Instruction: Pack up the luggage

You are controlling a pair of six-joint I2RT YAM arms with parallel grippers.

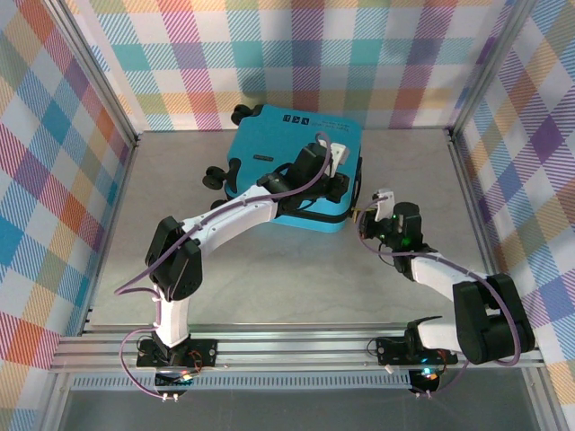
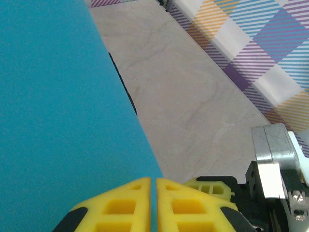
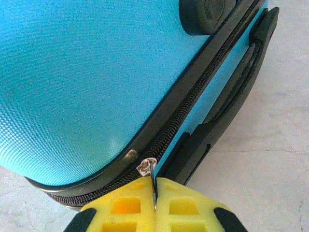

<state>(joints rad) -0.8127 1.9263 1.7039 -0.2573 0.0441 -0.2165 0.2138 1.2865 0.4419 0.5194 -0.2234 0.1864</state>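
Note:
The luggage [image 1: 287,153] is a turquoise hard-shell suitcase lying flat and closed at the back middle of the table. My left gripper [image 1: 343,154] rests over its lid by the right edge. Its yellow fingers [image 2: 130,198] stand almost together over the turquoise shell [image 2: 58,111], with only a thin slit and nothing between them. My right gripper [image 1: 364,213] is at the near right corner, shut on the thin metal zipper pull [image 3: 154,178]. The silver slider [image 3: 146,166] sits at the rounded corner of the black zipper seam [image 3: 193,104].
A black side handle [image 3: 227,111] runs along the shell beside the zipper. Black wheels [image 1: 216,176] stick out on the suitcase's left side. Plaid walls with metal posts [image 1: 454,135] enclose the grey table [image 1: 269,278]; bare tabletop [image 2: 193,96] lies right of the suitcase.

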